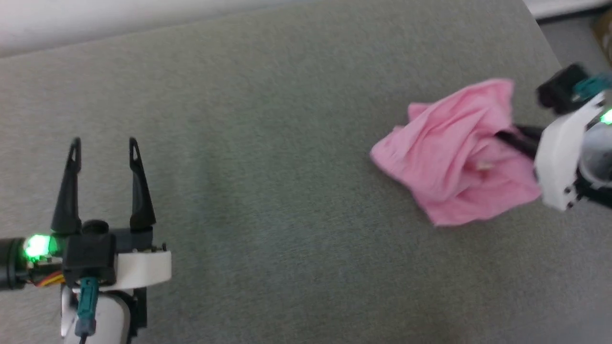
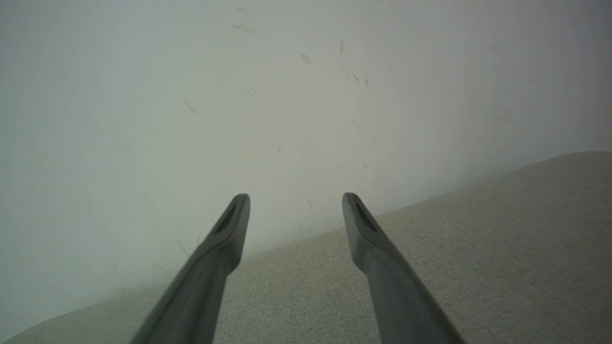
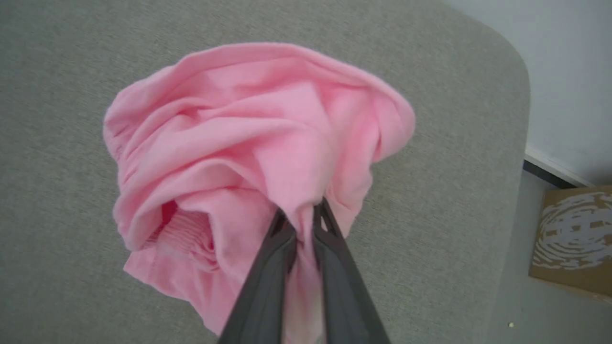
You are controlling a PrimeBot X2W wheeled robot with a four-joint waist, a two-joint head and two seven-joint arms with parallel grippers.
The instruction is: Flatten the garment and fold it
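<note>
**Head view.** A grey fabric surface (image 1: 287, 191) spans the scene, with a pale wall (image 1: 95, 19) along its far edge. The left gripper (image 1: 104, 143) sits at the near left. Its two dark fingers point away from the robot and stand apart with nothing between them. A green light glows on its wrist. The garment (image 1: 449, 153), a crumpled pink bundle, lies at the far right of the surface, well apart from the left gripper. The right gripper (image 1: 511, 136) reaches in from the right edge, its dark fingers running into the folds. Motion blur softens this side.

**Left wrist view.** The fingers (image 2: 229, 229) of the left gripper are spread wide and hold nothing. Beyond them the grey fabric surface (image 2: 478, 267) meets the scuffed pale wall (image 2: 239, 95).

**Right wrist view.** The right gripper (image 3: 301, 220) is pinched together on a fold of the garment (image 3: 239, 134), with pink cloth squeezed between its two fingers. The rest of the garment bunches loosely beyond the fingertips. A gathered, ribbed band (image 3: 184, 234) shows in the fold to the left of the fingers. It cannot be told whether the bundle rests on the surface or hangs just above it. The rounded corner (image 3: 507, 57) of the surface lies to the right, and past it a cardboard box (image 3: 571, 239) stands on the floor against a wall.
</note>
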